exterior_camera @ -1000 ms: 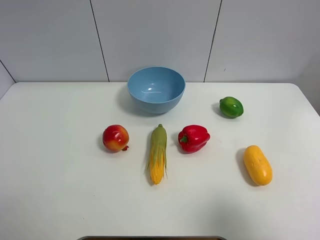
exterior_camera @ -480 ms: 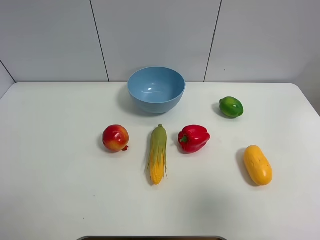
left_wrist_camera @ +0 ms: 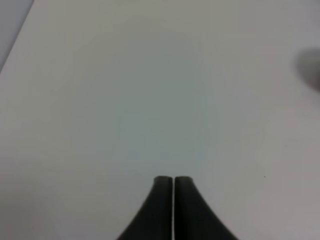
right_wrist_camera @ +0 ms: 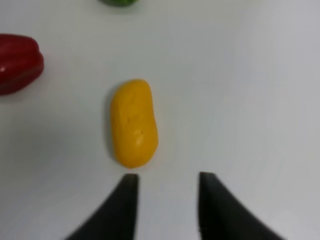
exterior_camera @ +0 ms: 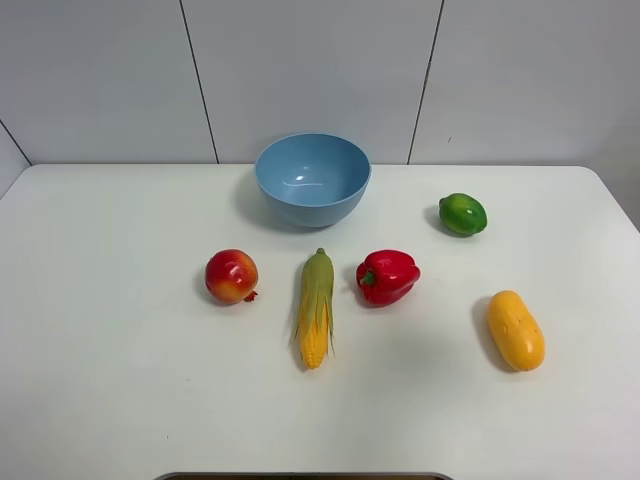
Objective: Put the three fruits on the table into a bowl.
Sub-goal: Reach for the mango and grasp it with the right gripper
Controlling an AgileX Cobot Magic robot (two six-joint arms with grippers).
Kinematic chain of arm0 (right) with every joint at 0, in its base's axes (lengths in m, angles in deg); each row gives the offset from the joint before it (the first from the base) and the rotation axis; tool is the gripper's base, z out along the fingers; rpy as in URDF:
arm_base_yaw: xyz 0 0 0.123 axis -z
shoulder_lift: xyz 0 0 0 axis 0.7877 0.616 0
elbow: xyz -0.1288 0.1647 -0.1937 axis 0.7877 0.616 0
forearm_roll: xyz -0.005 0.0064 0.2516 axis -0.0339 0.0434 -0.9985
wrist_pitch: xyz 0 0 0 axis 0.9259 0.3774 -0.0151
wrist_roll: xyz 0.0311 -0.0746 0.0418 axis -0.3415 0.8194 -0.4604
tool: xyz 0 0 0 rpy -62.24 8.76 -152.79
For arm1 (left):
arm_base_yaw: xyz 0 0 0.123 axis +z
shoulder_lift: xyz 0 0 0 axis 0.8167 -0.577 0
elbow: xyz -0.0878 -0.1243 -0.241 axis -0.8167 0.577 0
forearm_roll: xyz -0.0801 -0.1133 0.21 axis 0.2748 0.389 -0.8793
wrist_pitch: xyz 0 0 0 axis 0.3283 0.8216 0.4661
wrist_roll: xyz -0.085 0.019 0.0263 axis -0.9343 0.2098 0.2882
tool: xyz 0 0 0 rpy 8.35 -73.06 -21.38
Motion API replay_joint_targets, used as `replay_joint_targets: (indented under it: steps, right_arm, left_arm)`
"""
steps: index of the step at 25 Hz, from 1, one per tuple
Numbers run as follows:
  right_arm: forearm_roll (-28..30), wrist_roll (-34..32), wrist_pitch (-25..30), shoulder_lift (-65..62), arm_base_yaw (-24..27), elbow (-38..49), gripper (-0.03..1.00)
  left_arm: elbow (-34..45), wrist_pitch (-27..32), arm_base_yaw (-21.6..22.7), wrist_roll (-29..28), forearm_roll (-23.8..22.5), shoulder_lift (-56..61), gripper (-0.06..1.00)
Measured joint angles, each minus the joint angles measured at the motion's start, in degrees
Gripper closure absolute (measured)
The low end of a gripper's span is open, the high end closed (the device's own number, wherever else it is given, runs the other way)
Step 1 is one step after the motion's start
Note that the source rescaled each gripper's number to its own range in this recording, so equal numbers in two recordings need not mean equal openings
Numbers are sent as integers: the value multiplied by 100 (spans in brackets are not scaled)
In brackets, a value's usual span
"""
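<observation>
Exterior high view: a white table (exterior_camera: 110,380) carries five foods and one bowl; neither arm shows in this view.
Left of frame: the pomegranate-like fruit (exterior_camera: 232,276) lies left of centre, apart from its neighbour.
Centre: the corn cob (exterior_camera: 316,306) lies lengthwise below the light-blue bowl (exterior_camera: 312,208), which stands upright at upper centre with nothing in it.
Right of centre: the red bell pepper (exterior_camera: 387,276) sits near the cob, not touching it.
Right of frame: the green fruit (exterior_camera: 462,214) is at upper right; the mango-like fruit (exterior_camera: 515,330) is at lower right, well apart from the bowl.
Left gripper (left_wrist_camera: 173,179): jaws pressed together on nothing, over bare table.
Right gripper (right_wrist_camera: 169,176): jaws parted with nothing between them; the mango lies just ahead of the fingertips, untouched and nearer one finger.
Step in hand: probably the approach for the first pick, the mango; no fruit is in the bowl yet.
Next move: the right gripper likely needs a wider gap, a shift to centre on the mango's narrow width, a descent, a grip, then a carry past the pepper to the bowl.
</observation>
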Motion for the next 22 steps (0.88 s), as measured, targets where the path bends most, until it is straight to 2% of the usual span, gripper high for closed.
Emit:
replay_joint_targets:
  steps: [4, 7, 11, 19, 22]
  right_arm:
    - [-4, 2, 13, 417, 0, 0, 25]
    - [12, -205, -135, 651, 0, 0, 8]
    - [40, -440, -205, 1100, 0, -18, 0]
    - [-11, -474, -311, 2149, 0, -18, -1]
    - [-11, -468, -608, 2433, 0, -18, -1]
  left_arm:
    - [0, 0, 0, 0, 0, 0, 94]
    - [0, 0, 0, 0, 0, 0, 94]
    - [0, 0, 0, 0, 0, 0, 94]
    - [0, 0, 0, 0, 0, 0, 94]
    - [0, 0, 0, 0, 0, 0, 94]
